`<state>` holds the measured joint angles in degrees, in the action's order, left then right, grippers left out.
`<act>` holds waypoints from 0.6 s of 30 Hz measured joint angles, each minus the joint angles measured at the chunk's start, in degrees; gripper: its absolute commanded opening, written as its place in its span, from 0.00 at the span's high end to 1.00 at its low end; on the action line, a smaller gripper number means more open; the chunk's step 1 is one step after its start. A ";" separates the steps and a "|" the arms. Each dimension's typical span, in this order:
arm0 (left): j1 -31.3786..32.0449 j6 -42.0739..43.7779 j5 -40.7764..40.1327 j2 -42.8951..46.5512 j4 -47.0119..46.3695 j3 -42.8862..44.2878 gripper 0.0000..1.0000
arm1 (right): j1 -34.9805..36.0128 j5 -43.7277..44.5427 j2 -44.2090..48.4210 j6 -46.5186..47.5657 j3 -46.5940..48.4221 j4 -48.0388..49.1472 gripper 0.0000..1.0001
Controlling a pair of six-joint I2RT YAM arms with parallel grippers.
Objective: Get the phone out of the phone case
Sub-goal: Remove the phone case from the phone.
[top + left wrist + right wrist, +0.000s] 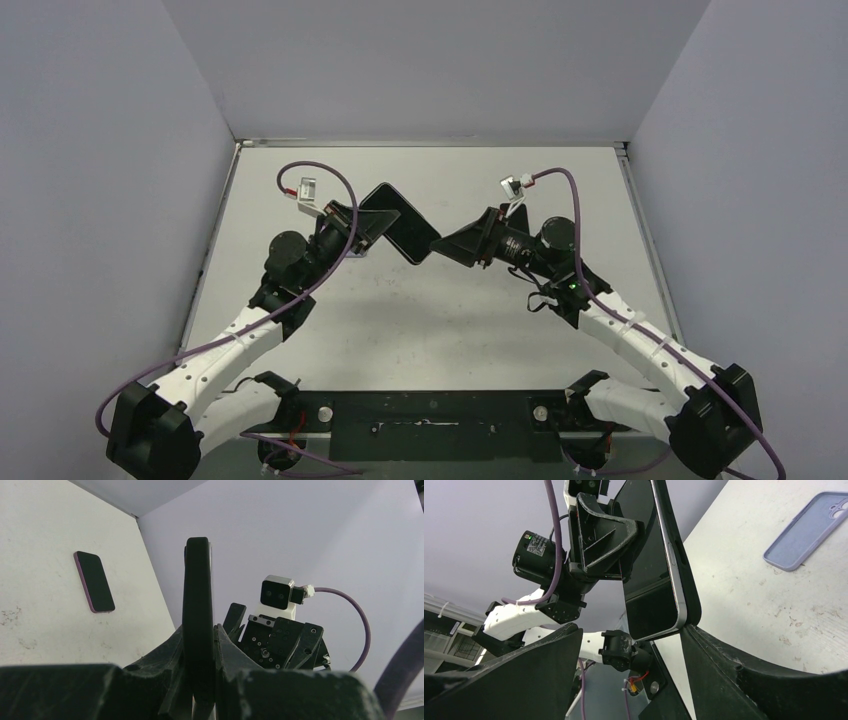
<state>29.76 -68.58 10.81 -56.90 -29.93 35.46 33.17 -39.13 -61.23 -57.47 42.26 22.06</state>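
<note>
The left gripper (198,640) is squeezed tight on the phone (649,570), which sits in its black case (688,595). It holds the phone up in the air over the table (440,320). The right gripper (447,246) has its fingers wide apart, one on each side of the phone's corner. A purple case (806,530) lies on the table.

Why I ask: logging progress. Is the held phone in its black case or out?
In, as far as visible: the phone, silver-edged, sits inside the black case rim; the left gripper clamps both.
</note>
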 measured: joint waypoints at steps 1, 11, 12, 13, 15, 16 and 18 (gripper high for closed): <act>0.00 -0.04 0.04 0.00 0.00 -0.07 1.00 | 0.02 0.11 0.13 0.11 0.00 -0.33 0.27; -0.39 0.09 1.01 -0.35 -0.42 -0.09 1.00 | 1.51 2.12 0.42 0.74 0.00 -0.94 0.27; -0.52 0.09 1.01 -0.35 -0.50 -0.09 1.00 | 1.62 2.25 0.22 0.63 0.00 -0.61 0.27; -0.68 0.07 0.96 -0.37 -0.72 -0.09 1.00 | 1.66 2.29 -0.17 0.28 0.00 0.22 0.28; -1.07 -0.13 0.81 -0.39 -1.53 -0.22 1.00 | 1.70 2.34 -1.07 -0.33 0.00 2.12 0.29; -1.16 -0.37 0.59 -0.39 -2.27 -0.46 1.00 | 1.70 2.36 -1.55 -0.55 0.00 3.21 0.30; -1.29 -1.05 0.02 -0.59 -3.67 -0.85 1.00 | 1.68 2.34 -2.60 -0.90 0.00 5.33 0.31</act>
<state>28.47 -69.63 10.83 -57.49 -33.61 34.61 34.85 -36.80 -63.83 -58.37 42.26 27.40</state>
